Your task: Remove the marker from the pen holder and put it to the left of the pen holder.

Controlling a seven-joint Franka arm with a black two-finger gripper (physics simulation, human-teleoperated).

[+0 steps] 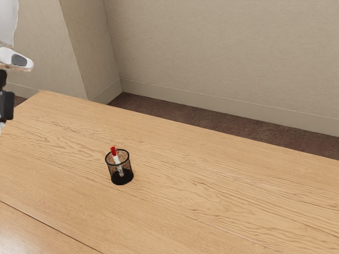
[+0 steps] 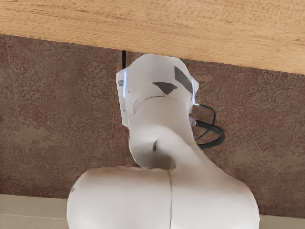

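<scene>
Black mesh forms the wall of the pen holder (image 1: 127,168), which stands upright on the wooden table (image 1: 212,211). The marker (image 1: 117,160) is inside the pen holder, tilted, with its red cap (image 1: 113,151) above the rim. In the exterior view, the cap end points between 11 and 12 o'clock. The gripper (image 1: 6,106) is at the 10 o'clock position from the pen holder, well apart from it. Gripper opening: cannot be determined. Gripper load: cannot be determined, except that the marker is not held. The wrist view shows the white arm body (image 2: 162,114), a looped black cable (image 2: 219,136) beside it, the table edge and the brown carpet (image 2: 47,105).
</scene>
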